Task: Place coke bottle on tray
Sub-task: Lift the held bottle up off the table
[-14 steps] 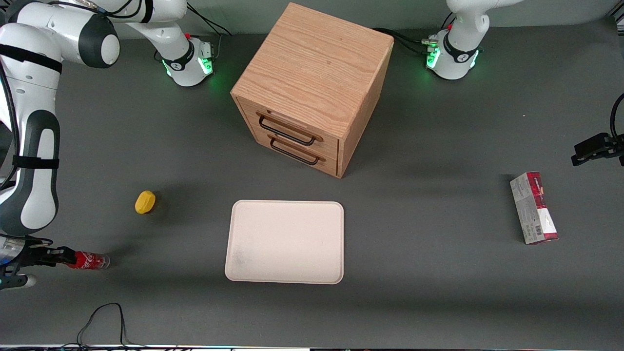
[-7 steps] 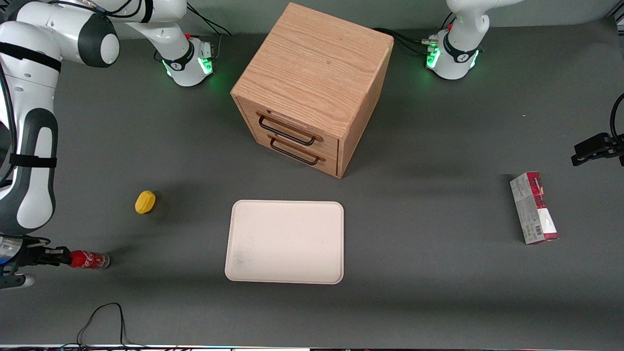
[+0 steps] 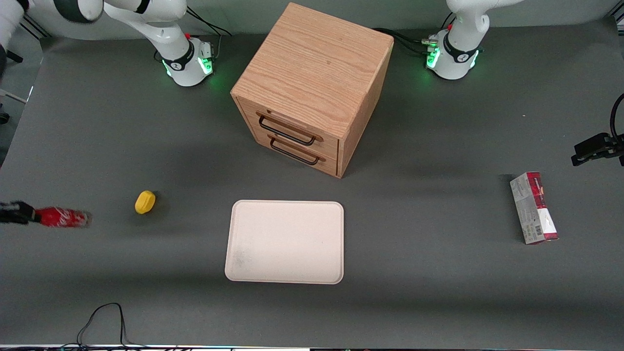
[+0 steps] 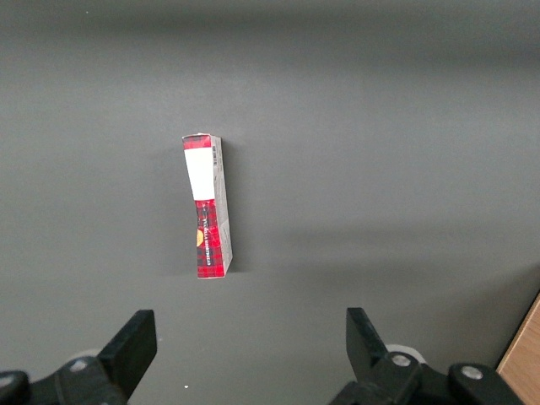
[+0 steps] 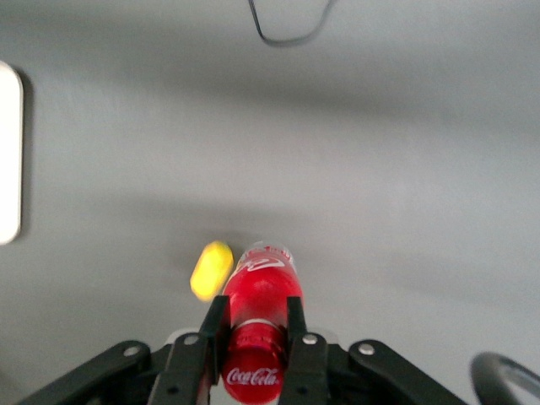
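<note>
My gripper (image 3: 23, 215) is at the working arm's end of the table, shut on the cap end of the coke bottle (image 3: 63, 217). The small red bottle hangs upright in the air, its clear base pointing down. In the right wrist view the two black fingers (image 5: 213, 326) clamp the bottle's neck (image 5: 257, 316), with white script on the cap. The cream tray lies flat in front of the wooden cabinet, nearer the front camera; its edge shows in the right wrist view (image 5: 7, 152).
A yellow lemon-like object (image 3: 145, 202) lies between the bottle and the tray; it also shows in the right wrist view (image 5: 211, 270). The wooden drawer cabinet (image 3: 312, 87) stands mid-table. A red-and-grey carton (image 3: 534, 207) lies toward the parked arm's end. A black cable (image 3: 105, 319) loops near the front edge.
The gripper has lifted the coke bottle off the table; in the front view it now shows higher up and slightly farther toward the working arm's end. The arm's upper links have swung partly out of view.
</note>
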Controlling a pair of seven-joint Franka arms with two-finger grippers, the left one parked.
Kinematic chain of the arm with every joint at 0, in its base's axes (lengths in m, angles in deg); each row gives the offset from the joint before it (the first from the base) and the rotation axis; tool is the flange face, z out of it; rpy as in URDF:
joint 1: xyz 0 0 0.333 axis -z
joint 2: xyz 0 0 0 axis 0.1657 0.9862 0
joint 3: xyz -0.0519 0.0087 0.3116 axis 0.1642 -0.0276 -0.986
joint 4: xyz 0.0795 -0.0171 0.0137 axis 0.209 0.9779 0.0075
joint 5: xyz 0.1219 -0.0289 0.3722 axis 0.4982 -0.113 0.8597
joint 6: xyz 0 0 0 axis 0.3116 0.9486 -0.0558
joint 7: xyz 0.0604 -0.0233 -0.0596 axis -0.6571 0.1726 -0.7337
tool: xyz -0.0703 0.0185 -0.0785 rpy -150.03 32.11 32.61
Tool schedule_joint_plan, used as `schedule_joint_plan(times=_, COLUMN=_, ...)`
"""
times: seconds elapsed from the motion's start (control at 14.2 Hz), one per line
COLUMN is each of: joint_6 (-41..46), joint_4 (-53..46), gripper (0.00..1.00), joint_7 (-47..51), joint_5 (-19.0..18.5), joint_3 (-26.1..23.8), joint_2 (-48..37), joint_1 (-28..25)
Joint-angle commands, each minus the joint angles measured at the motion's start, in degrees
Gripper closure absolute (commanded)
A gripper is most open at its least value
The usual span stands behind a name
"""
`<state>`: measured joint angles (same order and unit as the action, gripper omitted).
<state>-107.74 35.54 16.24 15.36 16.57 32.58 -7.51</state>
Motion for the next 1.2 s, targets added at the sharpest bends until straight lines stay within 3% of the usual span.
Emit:
schedule_joint_plan(times=0.0, joint_6=-2.8, joint_4=21.0, gripper=1.00, joint_7=2.7, joint_5=-5.6, joint_3=0.0, joint_2=-18.8, joint_1=-3.0)
schedule_joint_plan(times=0.14, joint_6=-2.8, joint_4=28.7, gripper=1.00, joint_7=3.3, joint_5=-10.1, joint_3=-0.1, joint_2=-29.1, joint_1=-3.1)
schedule_joint_plan(times=0.28, joint_6=-2.5, joint_4=33.9, gripper=1.00, joint_7=4.1, joint_5=-11.3, joint_3=-0.4, joint_2=-35.7, joint_1=-3.1)
schedule_joint_plan(times=0.56, joint_6=-2.1, joint_4=36.0, gripper=1.00, joint_7=4.1, joint_5=-12.8, joint_3=-0.7, joint_2=-38.5, joint_1=-3.1)
schedule_joint_plan(times=0.7, joint_6=-2.0, joint_4=33.1, gripper=1.00, joint_7=6.0, joint_5=-12.9, joint_3=-3.9, joint_2=-35.8, joint_1=-3.1)
schedule_joint_plan(times=0.84, joint_6=-1.4, joint_4=28.3, gripper=1.00, joint_7=15.5, joint_5=-12.1, joint_3=-8.3, joint_2=-29.8, joint_1=-3.1)
schedule_joint_plan(times=1.12, joint_6=3.9, joint_4=9.8, gripper=1.00, joint_7=35.4, joint_5=-8.9, joint_3=-22.4, joint_2=-11.7, joint_1=-3.0)
